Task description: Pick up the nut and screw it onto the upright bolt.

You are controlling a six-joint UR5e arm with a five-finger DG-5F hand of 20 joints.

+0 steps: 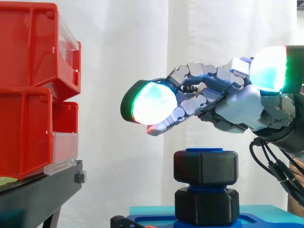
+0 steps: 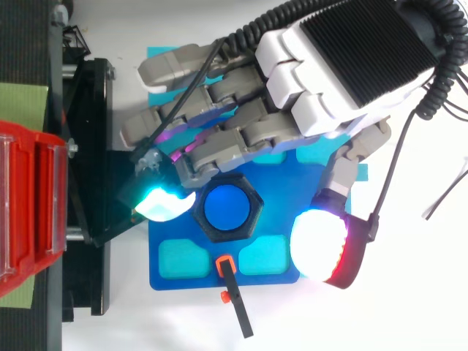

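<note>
Top view, near edge first: a black lever (image 2: 238, 311) with orange fittings lies on the white tabletop (image 2: 409, 292). Its orange end rests on the near rim of a blue plate (image 2: 190, 281). Two teal pockets (image 2: 181, 257) are sunk in the plate just behind that rim.

The thumb pad (image 2: 319, 238), glowing white with a red edge, hangs over the plate's near right corner, to the right of the nut and clear of it.

Mid-plate: the black hex nut (image 1: 205, 166) sits on the upright blue bolt (image 2: 227, 207). Side view shows the bolt's top standing just proud of the nut. A second, lower nut (image 1: 206, 205) sits beneath, with a thin band of blue between the two. The lower nut rests at plate level.

The hand (image 2: 344, 66) comes in from the right and far side, spread flat above the bolt. Its fingers are stretched out leftward and slack, grasping nothing. Side view shows a clear gap between their undersides and the bolt top. One fingertip (image 2: 162, 203), glowing cyan, reaches past the nut's left side. From above, the other fingers overlie the nut's far edge and the plate's far half.

Left: red bins (image 1: 28, 95) are stacked on a black stand (image 2: 95, 146), well apart from the nut. Far behind hangs the white curtain (image 1: 118, 47).
</note>
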